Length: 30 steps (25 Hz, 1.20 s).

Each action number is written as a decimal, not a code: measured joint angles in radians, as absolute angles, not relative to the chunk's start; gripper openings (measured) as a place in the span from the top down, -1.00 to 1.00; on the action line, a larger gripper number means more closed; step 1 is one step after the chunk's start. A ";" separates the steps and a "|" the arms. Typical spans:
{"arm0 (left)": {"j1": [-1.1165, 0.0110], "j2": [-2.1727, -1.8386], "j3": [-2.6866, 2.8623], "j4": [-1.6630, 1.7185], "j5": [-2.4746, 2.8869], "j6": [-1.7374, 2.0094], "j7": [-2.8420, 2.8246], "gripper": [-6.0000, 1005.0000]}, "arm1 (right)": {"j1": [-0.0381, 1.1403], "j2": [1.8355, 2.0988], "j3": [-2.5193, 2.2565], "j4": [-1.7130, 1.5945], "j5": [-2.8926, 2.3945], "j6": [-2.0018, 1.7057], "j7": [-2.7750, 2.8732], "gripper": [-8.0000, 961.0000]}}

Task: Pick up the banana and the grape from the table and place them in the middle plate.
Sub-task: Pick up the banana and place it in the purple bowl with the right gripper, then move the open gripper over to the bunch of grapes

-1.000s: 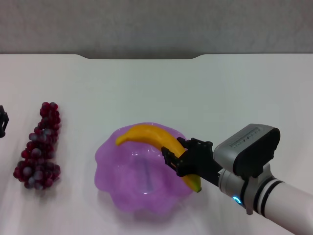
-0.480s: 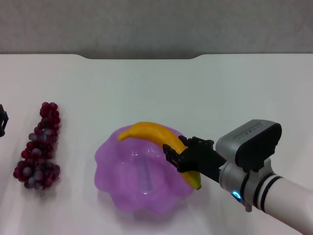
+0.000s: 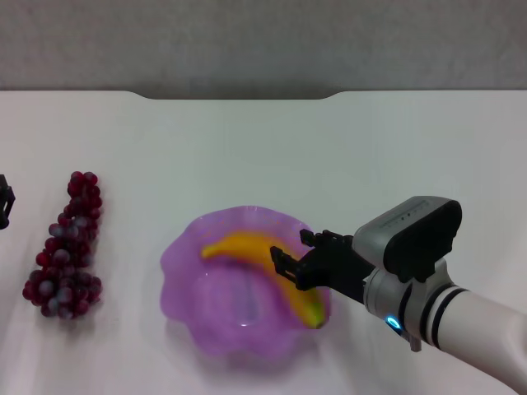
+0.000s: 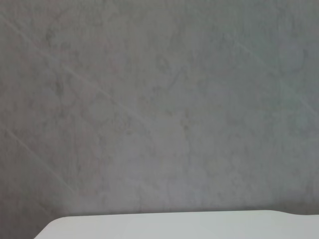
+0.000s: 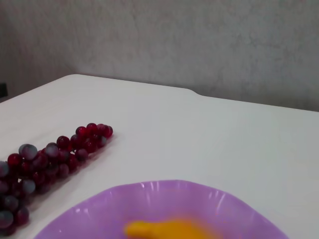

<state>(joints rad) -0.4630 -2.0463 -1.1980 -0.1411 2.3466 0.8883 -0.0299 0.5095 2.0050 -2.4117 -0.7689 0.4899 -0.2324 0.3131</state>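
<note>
We look down from the robot's head onto a plain white surface [image 3: 346, 156] with a notched far edge and a grey wall behind it. Near the front, at the centre, sits the middle plate [image 3: 185, 267], a translucent purple dish with a wavy, scalloped rim. The banana [image 3: 247, 247] lies inside this plate, curving from the far left of the dish towards the near right, its dark end close to the near right rim.

The right hand [image 3: 290, 262] reaches in from the lower right, over the plate's right rim. Its black fingers [image 3: 284, 267] are above the banana's middle, apart from the fruit. Behind them, the grey wrist housing and white arm run off the lower right corner.

The grape [image 3: 66, 247], a long bunch of dark red-purple berries, some with a greyish bloom, lies on the surface well to the left of the plate, apart from it.

The left hand [image 3: 4, 204] shows only as a small dark part at the far left edge, beside the grape bunch; we cannot tell how its fingers are set.

From the right wrist, we see the plate's purple rim [image 5: 164, 191] with a yellow patch of banana [image 5: 167, 230] inside, and the grape [image 5: 45, 159] beyond on the white surface [image 5: 214, 144].
</note>
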 joint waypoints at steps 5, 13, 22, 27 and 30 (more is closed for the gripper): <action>-0.464 -2.046 -1.199 -0.141 2.342 0.888 -0.031 -0.35 | 0.513 2.005 -2.408 -0.768 0.490 -0.235 0.319 -0.17; -0.465 -2.046 -1.198 -0.141 2.341 0.888 -0.034 -0.35 | 0.533 2.002 -2.390 -0.768 0.487 -0.239 0.314 -0.48; -0.462 -2.045 -1.195 -0.141 2.350 0.888 -0.030 -0.35 | 0.569 1.966 -2.264 -0.773 0.402 -0.209 0.301 -0.29; -0.453 -2.044 -1.191 -0.142 2.351 0.888 -0.035 -0.35 | 0.472 1.982 -2.074 -0.853 0.223 -0.207 0.190 0.03; -0.455 -2.045 -1.191 -0.146 2.351 0.888 -0.038 -0.35 | 0.358 2.006 -1.930 -0.960 0.169 -0.217 0.052 0.25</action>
